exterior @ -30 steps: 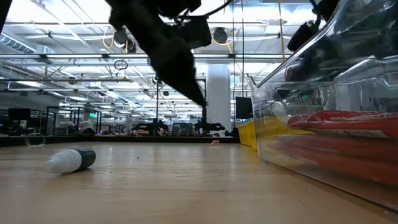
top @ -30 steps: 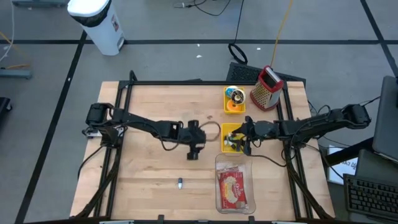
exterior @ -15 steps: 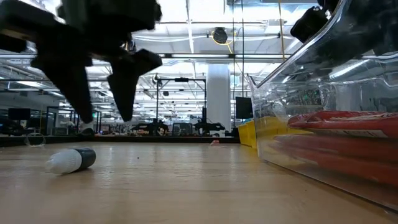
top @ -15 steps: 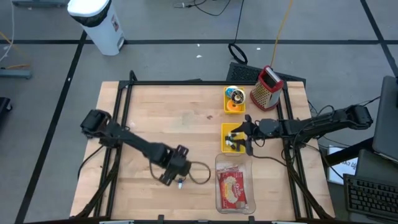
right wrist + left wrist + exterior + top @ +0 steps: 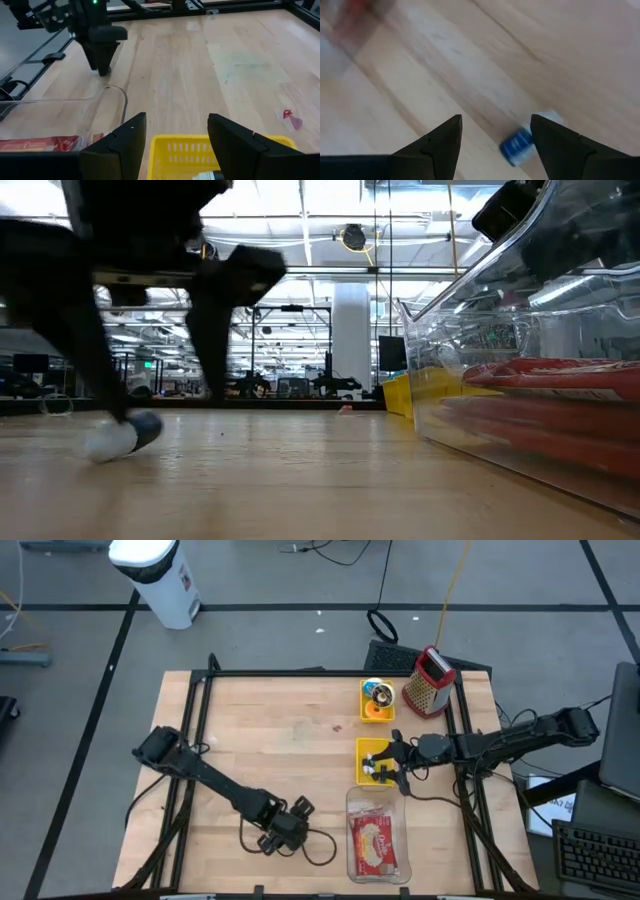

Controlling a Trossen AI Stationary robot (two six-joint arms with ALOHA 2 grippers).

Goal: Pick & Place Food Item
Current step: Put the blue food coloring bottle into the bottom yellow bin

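We judge the pick barely begun: our left pincer (image 5: 492, 145) hangs open and empty astride the small blue-capped bottle (image 5: 522, 146) lying on the worktop (image 5: 250, 730). Grasp and placing remain. Our right pincer (image 5: 175, 145) waits open above the yellow bin (image 5: 210, 152).

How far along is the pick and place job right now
Nothing looks placed yet. In hand: the left claw is down over the small blue-and-white bottle, open, its fingers on either side of the bottle lying on the wooden table, not closed on it. The right claw waits open above the yellow bin. Left: grasping, lifting and setting the bottle down.
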